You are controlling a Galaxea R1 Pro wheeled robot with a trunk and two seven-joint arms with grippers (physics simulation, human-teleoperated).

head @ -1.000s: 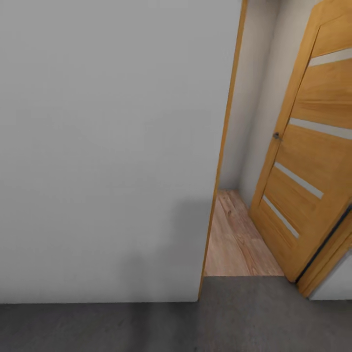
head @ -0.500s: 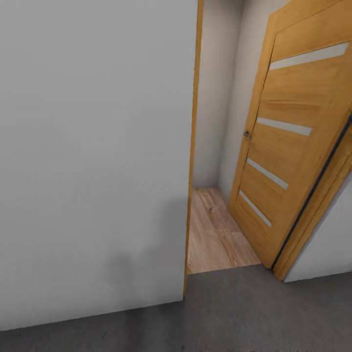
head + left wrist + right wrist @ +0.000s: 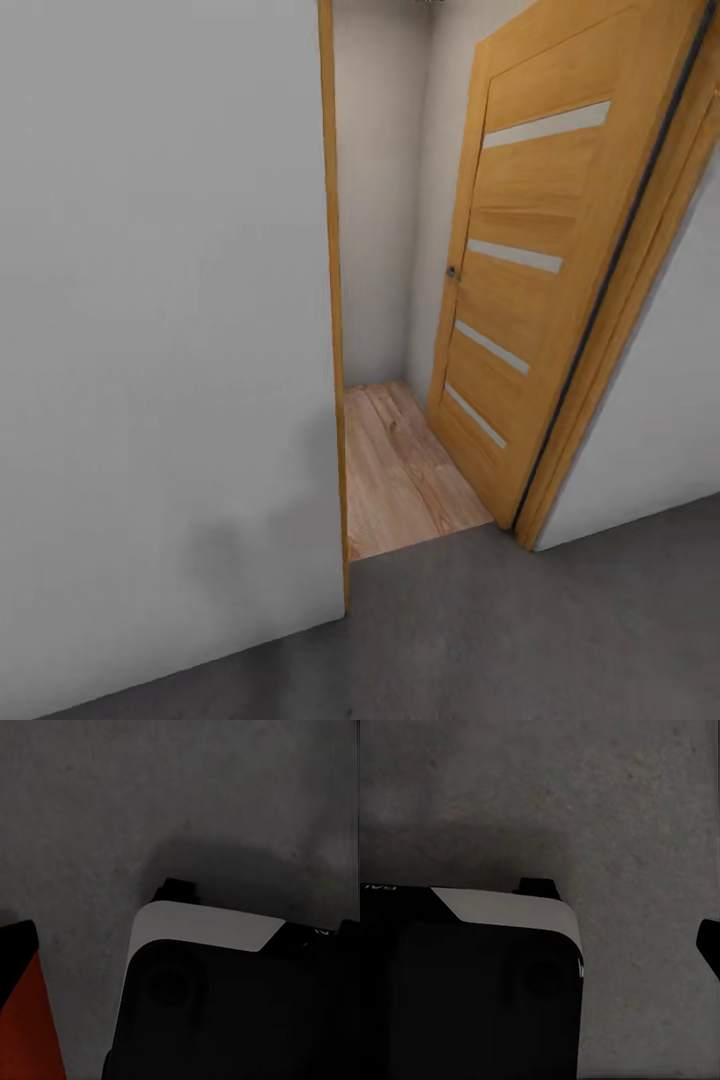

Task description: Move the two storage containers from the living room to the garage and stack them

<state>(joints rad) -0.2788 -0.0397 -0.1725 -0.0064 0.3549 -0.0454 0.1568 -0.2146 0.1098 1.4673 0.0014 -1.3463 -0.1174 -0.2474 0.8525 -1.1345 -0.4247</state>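
base: on the dark grey floor [image 3: 520,640] of the garage, facing the doorway; judging by that, robot is in transit, not handling anything
door: wooden-slat door [image 3: 530,270] stands swung open, just right of the doorway, handle [image 3: 452,272] on the edge nearest the opening; open leaf leaves the passage free, which a base this wide would need
doorway: wood frame [image 3: 333,300] runs down the left side of the opening; light wood-plank floor [image 3: 400,470] starts right behind the threshold, beige wall behind it, so that side leads toward the living room
wall: pale grey wall [image 3: 160,350] left of the doorway, close to the head camera, soft shadow low on it
container: orange-red sliver [image 3: 26,1020] at the edge of the left wrist view, lying on the grey floor beside the robot's dark body; likely one storage container already in the garage, too little visible to be sure
contents: cannot tell, only a wall or corner of it shows, inside is out of frame
second container: location unknown
left gripper: looks wide open; black fingertips visible at the left and right edges, camera looks down at floor and robot base [image 3: 225,997]
right gripper: cannot tell; right wrist view gives floor [image 3: 607,810] and base [image 3: 465,990], arm looks parked pointing down for driving
next: my guess, drive through the doorway
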